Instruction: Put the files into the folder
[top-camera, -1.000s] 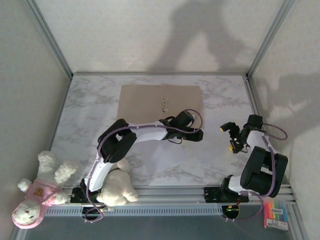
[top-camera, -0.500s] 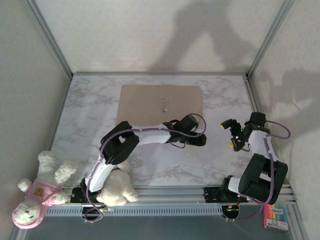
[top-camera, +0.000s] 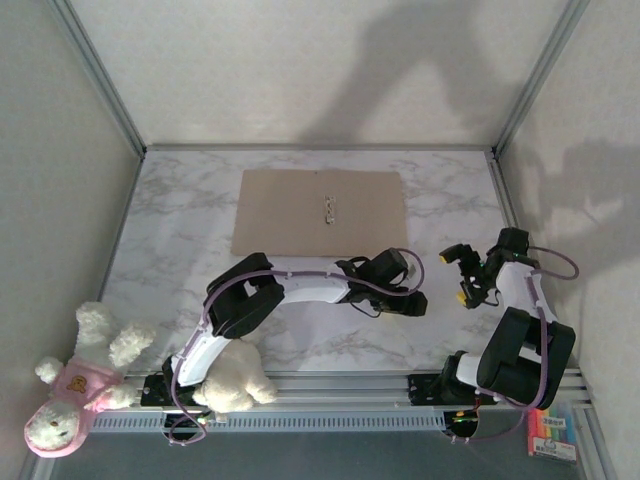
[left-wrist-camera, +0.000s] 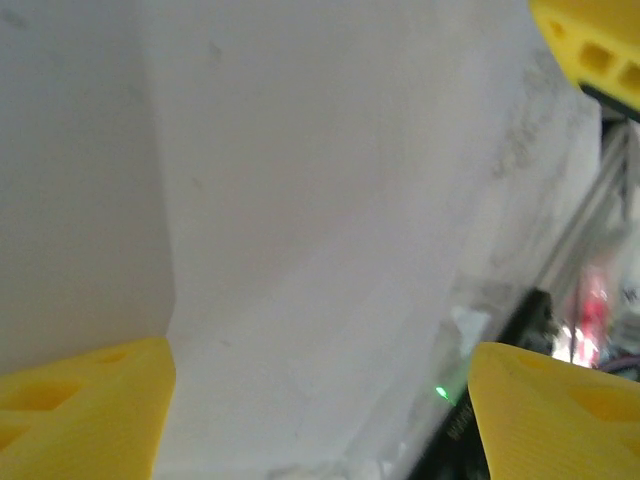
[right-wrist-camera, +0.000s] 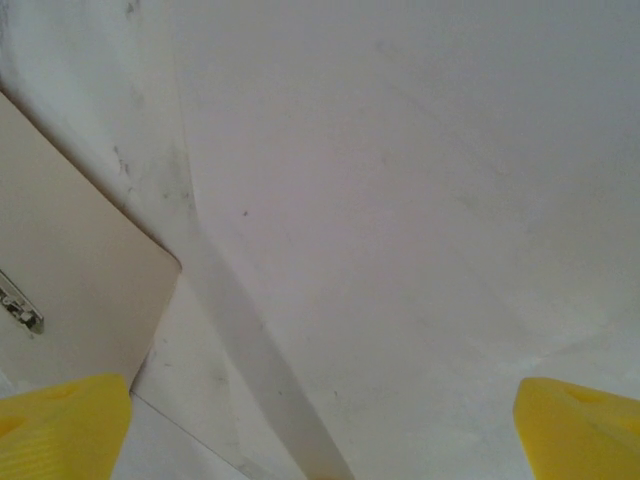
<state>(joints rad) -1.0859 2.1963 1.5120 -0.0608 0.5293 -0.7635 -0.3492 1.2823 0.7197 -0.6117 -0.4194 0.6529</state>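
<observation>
The tan folder (top-camera: 320, 210) lies open and flat at the back middle of the table, a small metal clip on its inside. Its rounded corner (right-wrist-camera: 70, 270) shows in the right wrist view. A white sheet of the files (left-wrist-camera: 320, 180) lies flat under my left gripper (left-wrist-camera: 320, 400), whose yellow fingers stand wide apart with nothing clamped. From above, the left gripper (top-camera: 412, 302) is stretched out low, to the right of and nearer than the folder. My right gripper (top-camera: 460, 272) hovers open just right of it, above white paper (right-wrist-camera: 420, 200).
Two plush toys (top-camera: 75, 385) lie at the near left by the arm bases. A pack of coloured markers (top-camera: 552, 428) sits at the near right corner. Metal frame posts and pale walls close in the table on three sides.
My left arm has swung from the folder's near edge to the right and toward the front of the table. The right gripper has barely shifted.
</observation>
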